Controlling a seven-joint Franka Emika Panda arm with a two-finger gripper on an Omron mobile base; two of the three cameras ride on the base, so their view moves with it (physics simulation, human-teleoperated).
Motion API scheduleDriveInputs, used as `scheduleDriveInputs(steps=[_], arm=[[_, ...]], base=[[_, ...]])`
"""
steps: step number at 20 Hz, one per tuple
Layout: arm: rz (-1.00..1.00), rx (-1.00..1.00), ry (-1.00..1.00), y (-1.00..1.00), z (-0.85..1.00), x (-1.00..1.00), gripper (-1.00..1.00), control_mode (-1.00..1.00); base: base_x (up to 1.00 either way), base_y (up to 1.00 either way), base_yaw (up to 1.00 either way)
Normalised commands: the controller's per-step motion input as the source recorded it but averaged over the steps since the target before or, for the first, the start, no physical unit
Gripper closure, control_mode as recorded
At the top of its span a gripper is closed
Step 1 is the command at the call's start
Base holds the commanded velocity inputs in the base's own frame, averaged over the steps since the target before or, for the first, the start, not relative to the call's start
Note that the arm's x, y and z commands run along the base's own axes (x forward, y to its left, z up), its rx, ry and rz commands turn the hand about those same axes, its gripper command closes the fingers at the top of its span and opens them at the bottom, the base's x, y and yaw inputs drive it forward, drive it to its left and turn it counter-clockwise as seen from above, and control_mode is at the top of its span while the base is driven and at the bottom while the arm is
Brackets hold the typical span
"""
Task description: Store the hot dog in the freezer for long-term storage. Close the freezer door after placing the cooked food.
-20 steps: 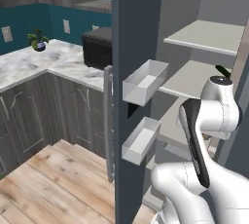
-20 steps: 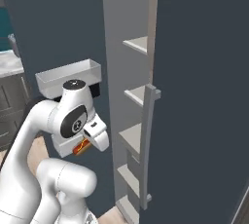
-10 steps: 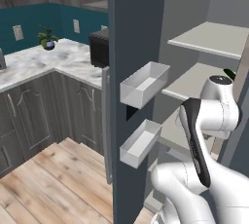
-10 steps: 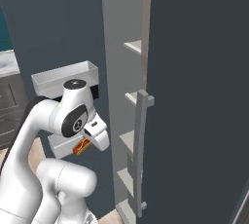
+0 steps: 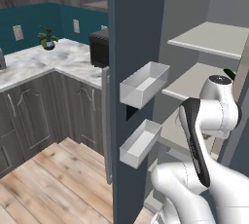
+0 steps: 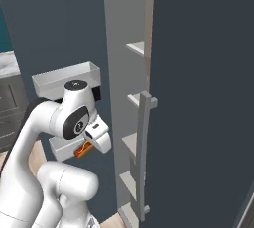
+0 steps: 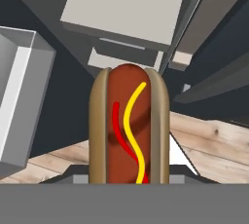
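Hand view shows the gripper (image 7: 129, 181) clamped on the hot dog (image 7: 129, 125) at 6 o'clock, its soft, light bun likely to squash or slip unless held gently mid-length, with the open freezer's shelves (image 7: 126, 6) at 12 o'clock.

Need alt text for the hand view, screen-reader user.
A hot dog in a tan bun, striped with red and yellow sauce, is held in the shut gripper and stands up the middle of the view. Beyond it are pale grey freezer shelves, a white door bin at left, and wood floor.
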Motion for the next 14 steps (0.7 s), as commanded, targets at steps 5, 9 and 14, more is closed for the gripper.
scheduleDriveInputs(steps=[5, 9, 14], arm=[[0.00, 0.00, -0.01, 0.00, 0.00, 0.00, 1.00, -1.00], [-0.08, 0.00, -0.12, 0.00, -0.01, 0.08, 1.00, -1.00], [-0.22, -0.01, -0.10, 0.00, -0.07, 0.49, 1.00, -1.00]], base=[[0.00, 0.00, 0.00], [0.00, 0.00, 0.00], [0.00, 0.00, 0.00]])
